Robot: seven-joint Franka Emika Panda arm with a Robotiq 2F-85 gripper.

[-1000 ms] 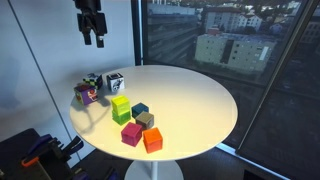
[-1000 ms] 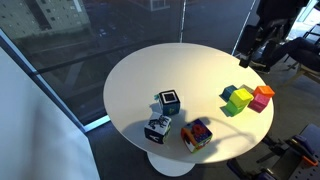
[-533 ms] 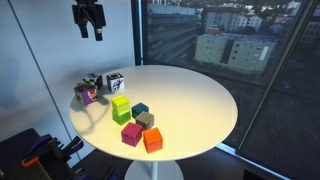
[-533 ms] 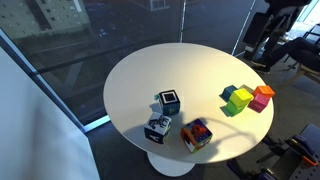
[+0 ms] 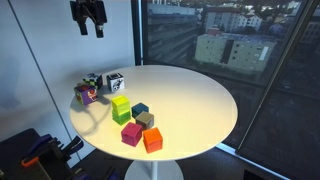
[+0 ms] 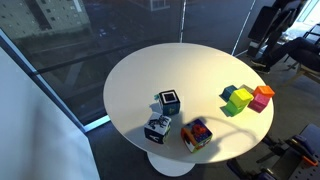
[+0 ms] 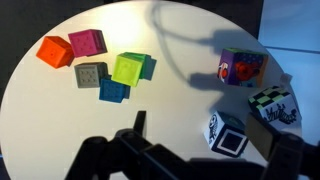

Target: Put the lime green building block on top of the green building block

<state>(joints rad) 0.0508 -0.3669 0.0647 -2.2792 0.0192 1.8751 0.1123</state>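
The lime green building block (image 5: 120,102) sits on top of the green building block (image 5: 123,116) near the table's edge. In the wrist view the lime green block (image 7: 127,68) covers the green block, of which only a strip (image 7: 150,68) shows. The pair also shows in an exterior view, with the lime green block (image 6: 242,96) above the green block (image 6: 233,108). My gripper (image 5: 88,22) hangs high above the table, away from the blocks. It is open and empty. Its dark fingers (image 7: 210,150) frame the bottom of the wrist view.
A teal cube (image 5: 140,109), a grey cube (image 5: 146,120), a magenta cube (image 5: 131,134) and an orange cube (image 5: 152,140) lie round the stack on the round white table (image 5: 200,100). Three patterned cubes (image 7: 240,67) (image 7: 272,105) (image 7: 228,133) lie apart. Glass walls stand close behind.
My gripper has risen higher above the table. The blocks have not moved.
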